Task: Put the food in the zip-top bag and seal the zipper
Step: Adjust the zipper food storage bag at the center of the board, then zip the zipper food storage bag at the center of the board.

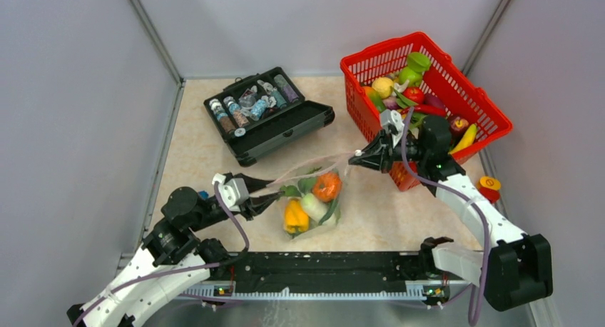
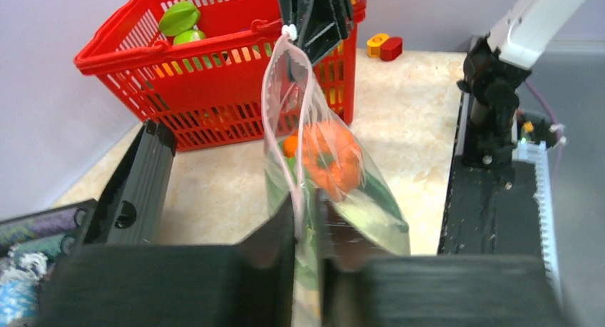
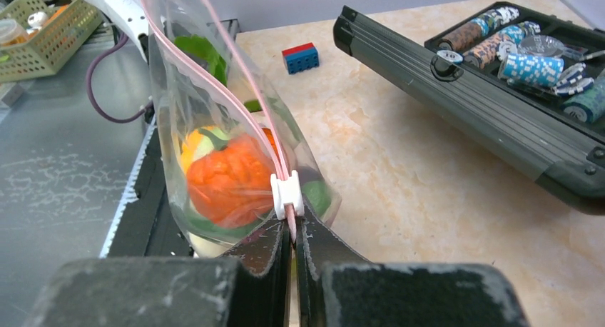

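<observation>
Zip-top bag [image 1: 314,198] — food inside (orange tomato [image 1: 327,187], yellow pepper [image 1: 295,215]), mouth edge strung between both arms, body sagging toward tabletop [image 1: 399,213]. Left tool's fingers parted around one zipper [image 1: 307,171] end; right tool [image 1: 355,158] pinching the other, by white slider [image 3: 287,195]. Tracks look parted between. Handling: hold strip taut, draw slider straight along — no twisting.

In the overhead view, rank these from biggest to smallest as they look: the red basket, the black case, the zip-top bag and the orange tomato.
1. red basket
2. black case
3. zip-top bag
4. orange tomato
The basket stands taller, nearer the camera, which may exaggerate its lead over the case.
</observation>
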Motion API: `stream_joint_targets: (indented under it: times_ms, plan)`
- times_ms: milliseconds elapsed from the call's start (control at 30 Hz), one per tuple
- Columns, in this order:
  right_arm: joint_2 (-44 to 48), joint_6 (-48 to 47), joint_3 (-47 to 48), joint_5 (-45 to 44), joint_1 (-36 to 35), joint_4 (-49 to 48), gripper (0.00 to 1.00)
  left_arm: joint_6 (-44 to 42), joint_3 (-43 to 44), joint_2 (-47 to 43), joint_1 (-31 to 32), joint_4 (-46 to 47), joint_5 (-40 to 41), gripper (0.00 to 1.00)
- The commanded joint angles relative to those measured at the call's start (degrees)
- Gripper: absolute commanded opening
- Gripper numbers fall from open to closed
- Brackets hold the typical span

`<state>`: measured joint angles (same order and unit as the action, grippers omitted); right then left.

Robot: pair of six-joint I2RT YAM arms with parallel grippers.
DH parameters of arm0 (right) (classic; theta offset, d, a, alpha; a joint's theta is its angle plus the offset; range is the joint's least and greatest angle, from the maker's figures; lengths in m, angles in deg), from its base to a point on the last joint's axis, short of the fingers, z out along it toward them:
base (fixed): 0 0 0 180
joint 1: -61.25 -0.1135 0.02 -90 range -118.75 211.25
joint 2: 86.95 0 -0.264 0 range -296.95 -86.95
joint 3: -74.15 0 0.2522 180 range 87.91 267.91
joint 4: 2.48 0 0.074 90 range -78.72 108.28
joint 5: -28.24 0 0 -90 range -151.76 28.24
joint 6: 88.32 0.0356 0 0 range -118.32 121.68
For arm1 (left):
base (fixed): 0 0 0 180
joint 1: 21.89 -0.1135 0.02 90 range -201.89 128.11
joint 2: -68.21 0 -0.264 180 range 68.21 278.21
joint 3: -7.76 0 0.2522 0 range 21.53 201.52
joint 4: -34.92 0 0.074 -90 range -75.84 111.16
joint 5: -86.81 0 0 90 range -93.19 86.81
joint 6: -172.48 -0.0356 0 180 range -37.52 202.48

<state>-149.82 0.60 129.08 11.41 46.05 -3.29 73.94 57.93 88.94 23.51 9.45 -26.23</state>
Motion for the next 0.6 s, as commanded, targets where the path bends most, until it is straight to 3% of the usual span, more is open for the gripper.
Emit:
stream_joint_targets:
  times_ms: [0,33,167,400,567]
  plan:
    - [4.76,5.87,0.64,-5.42,0.21,-2.14,0.00,2.86,0.91,-0.32,-0.23,2.57,6.86,0.56]
    - [5.73,6.68,0.62,-7.38,0.22,-0.95,0.00,3.43,1.15,-0.26,-0.23,2.56,8.01,0.75]
    - [11.50,10.31,-1.20,-12.77,0.16,3.09,0.00,4.43,3.09,0.17,-0.23,3.76,9.45,0.97]
    - [19.79,13.21,-4.47,-15.27,-0.96,4.51,0.00,-0.87,15.40,12.39,-0.19,-1.78,5.37,0.99]
    - [20.86,12.33,-4.59,-16.82,-1.16,6.96,0.00,-4.01,22.14,22.91,-0.15,-2.14,-4.92,0.99]
